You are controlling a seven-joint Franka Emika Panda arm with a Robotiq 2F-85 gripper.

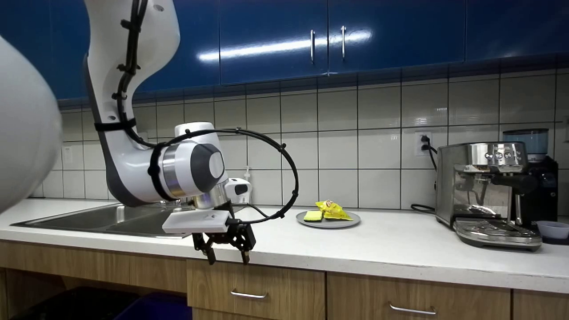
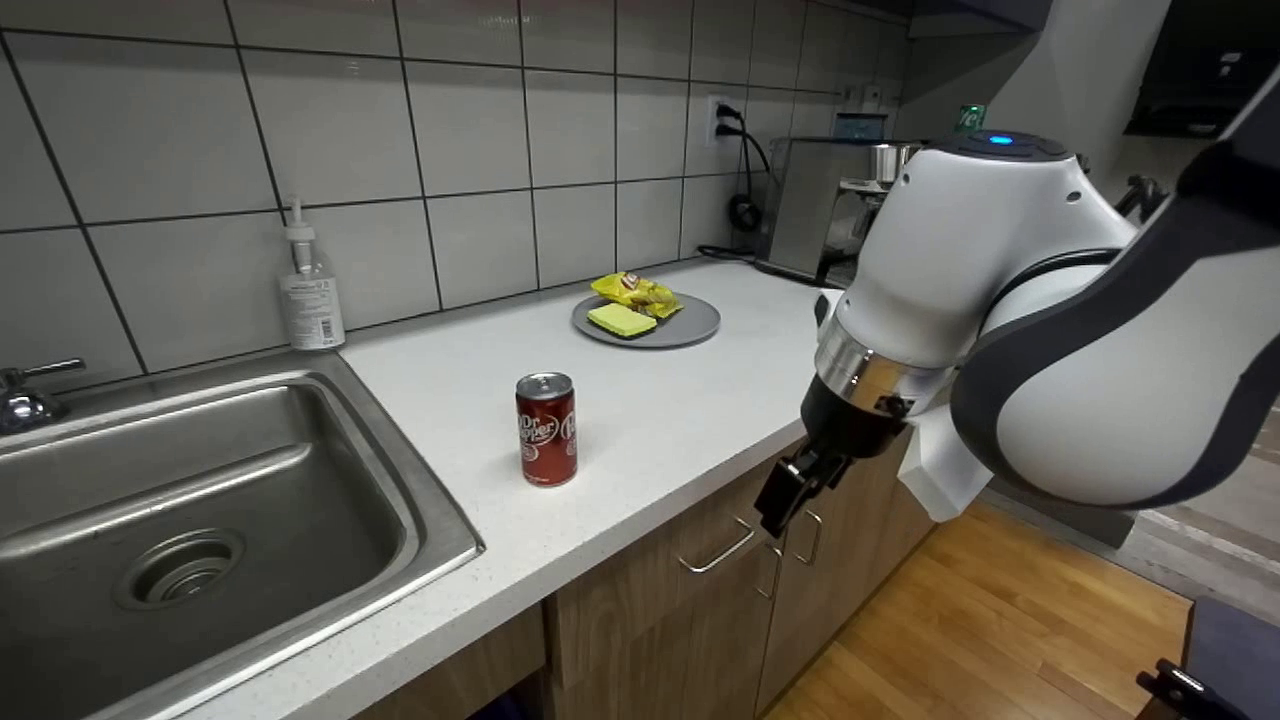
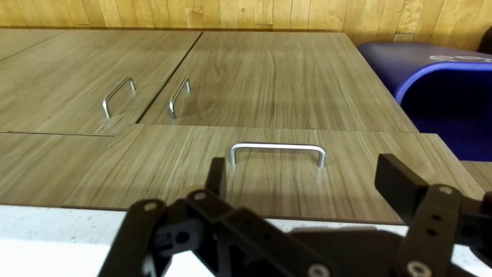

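Sink (image 2: 415, 485): steel basin let into the white tabletop (image 2: 460, 370); places below read from it.
Pincer (image 1: 228, 258): fingers spread wide, pointing down, nothing between them, no hold on anything; hangs by the tabletop's front edge, past the sink's end.
Drawer handle (image 3: 278, 146): silver bar, nearest thing to the pincer; lower than the sink, a little past its end. In the wrist view it shows between the fingers, ungripped; in both exterior views pincer and bar stand apart.
Drawer (image 3: 276, 188): wood-grain front, flush; begins roughly where the sink ends.
Cabinet door (image 3: 284, 80): same wood grain, lower again than the sink, under the drawer.
Purple bin (image 3: 407, 57): low down beneath the sink, partly seen.
Red can (image 2: 547, 435): Dr Pepper, upright on the tabletop, just beside the sink.
Soap bottle (image 2: 312, 305): clear, pump-topped, at the sink's back corner.
Grey plate (image 2: 692, 325): farther from the sink than the can, toward the tiled wall (image 2: 570, 130); yellow sponge (image 2: 620, 320) on its sink side, crumpled yellow packet (image 2: 643, 294) beside that.
Espresso machine (image 1: 486, 191): well apart from the sink, far along the tabletop; black grinder (image 1: 546, 195) just beyond.
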